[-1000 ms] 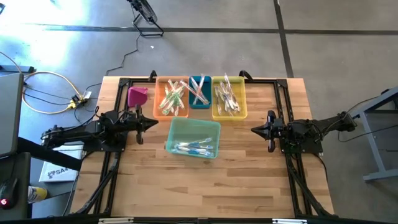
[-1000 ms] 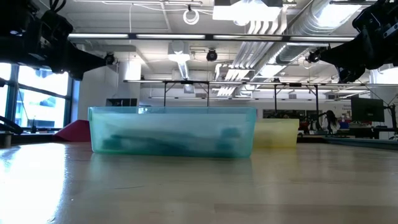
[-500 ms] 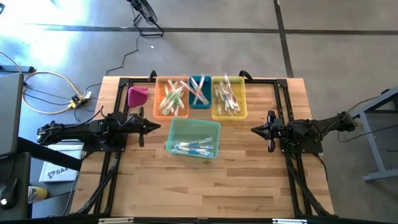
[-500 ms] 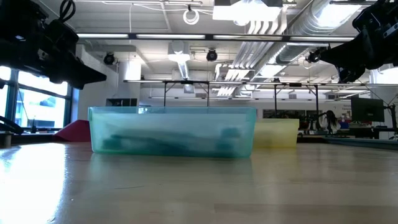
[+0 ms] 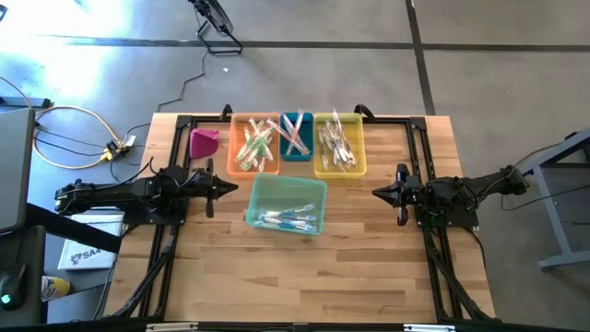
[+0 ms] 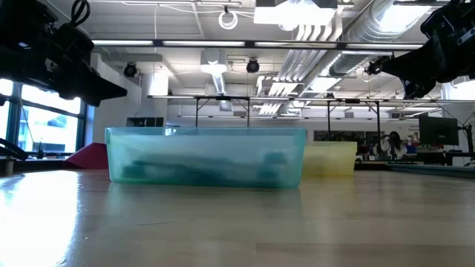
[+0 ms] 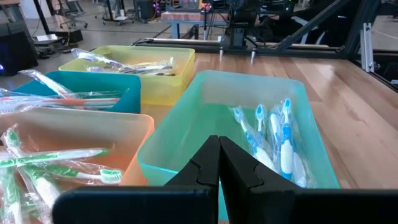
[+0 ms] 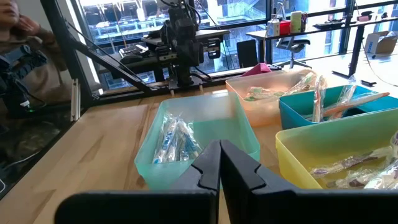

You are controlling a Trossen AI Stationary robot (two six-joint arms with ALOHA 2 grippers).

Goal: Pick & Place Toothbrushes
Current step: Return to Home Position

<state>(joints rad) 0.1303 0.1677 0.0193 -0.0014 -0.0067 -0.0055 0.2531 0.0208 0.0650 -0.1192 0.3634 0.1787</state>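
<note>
Toothbrushes lie in four bins in mid table. Blue ones (image 7: 273, 134) are in the pale green bin (image 5: 287, 205), green ones (image 7: 56, 163) in the orange bin (image 5: 255, 145), and more in the teal bin (image 5: 296, 136) and the yellow bin (image 5: 339, 145). My left gripper (image 5: 236, 187) hovers shut just left of the green bin, above the table, its tips (image 7: 219, 142) tilted slightly down toward the bin's near wall. My right gripper (image 5: 374, 193) hangs shut to the right of the green bin, level and clear of it (image 8: 219, 144).
A small magenta bin (image 5: 204, 141) stands at the far left beside the orange one. Black frame rails (image 5: 172, 166) run along the table's left and right sides. Bare wood lies in front of the green bin (image 5: 295, 277). A person (image 8: 18, 43) sits beyond the table.
My left gripper has tipped its fingers down a little and sunk slightly toward the green bin, staying shut. The bins and toothbrushes have kept their places.
</note>
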